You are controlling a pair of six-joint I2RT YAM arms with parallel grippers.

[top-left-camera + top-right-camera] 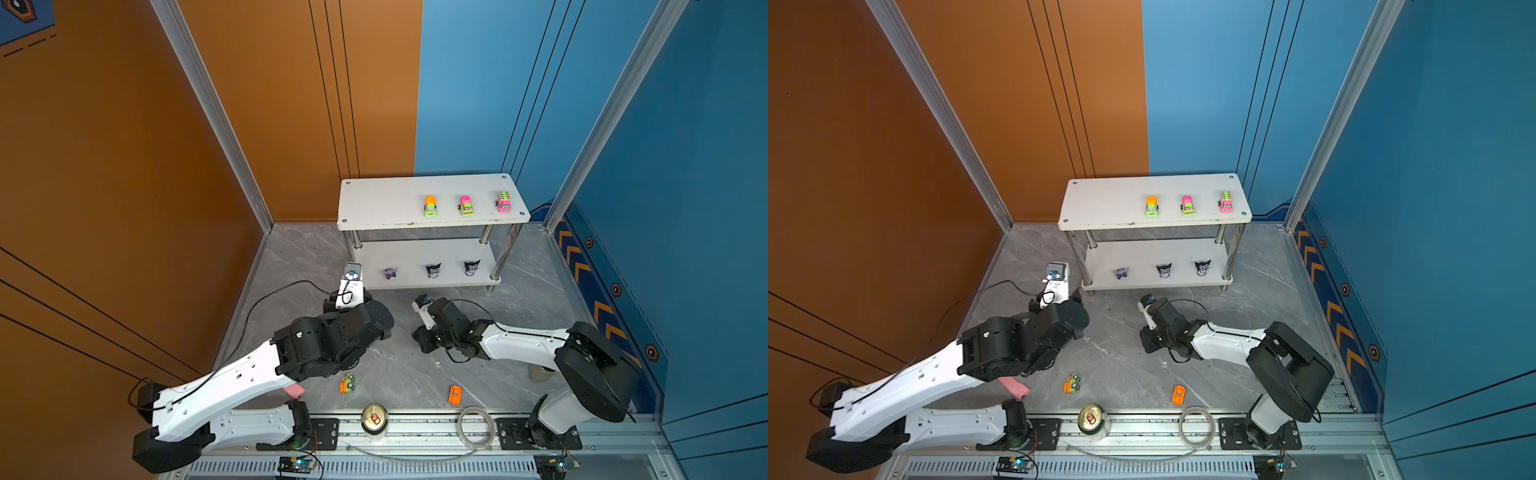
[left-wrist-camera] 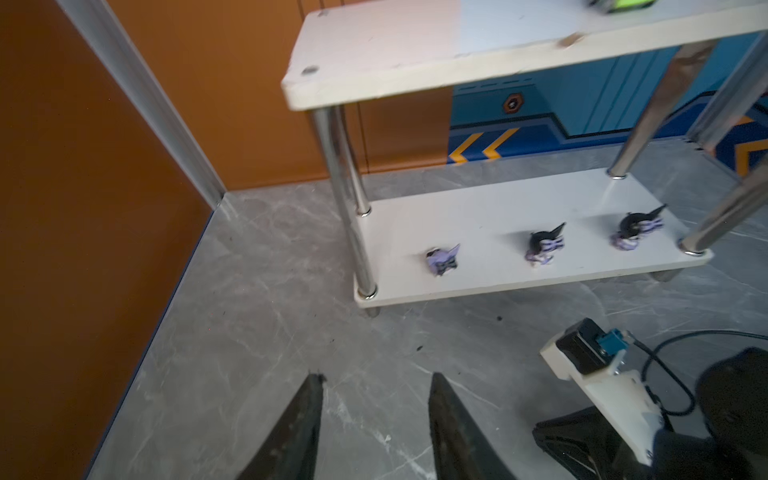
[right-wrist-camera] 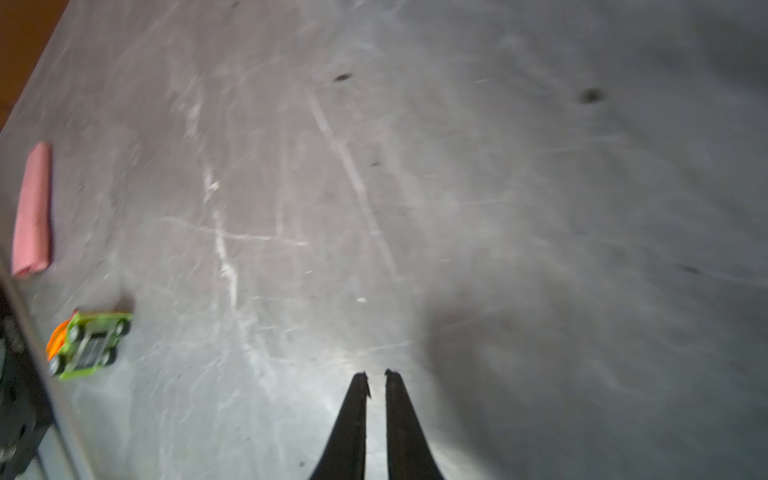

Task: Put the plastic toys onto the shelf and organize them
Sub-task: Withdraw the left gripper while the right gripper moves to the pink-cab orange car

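The white two-tier shelf (image 1: 382, 203) (image 2: 415, 54) stands at the back. Three neon toy cars (image 1: 430, 206) (image 1: 466, 205) (image 1: 503, 202) are lined up on its top tier. On the lower tier sit three black-purple figurines (image 2: 442, 262) (image 2: 544, 245) (image 2: 633, 230). A green-orange car (image 1: 347, 383) (image 3: 87, 345) lies tipped on the floor, and an orange car (image 1: 455, 395) rests to its right. My left gripper (image 2: 376, 376) is open and empty over bare floor in front of the shelf's left end. My right gripper (image 3: 375, 372) points at the floor, shut on nothing.
A gold-topped can (image 1: 375, 419) and a clear tape ring (image 1: 476, 426) sit on the front rail. A pink roll (image 1: 295, 390) (image 3: 32, 208) lies partly under the left arm. Orange and blue walls close in the floor. The right wrist unit (image 2: 590, 357) is near the left gripper.
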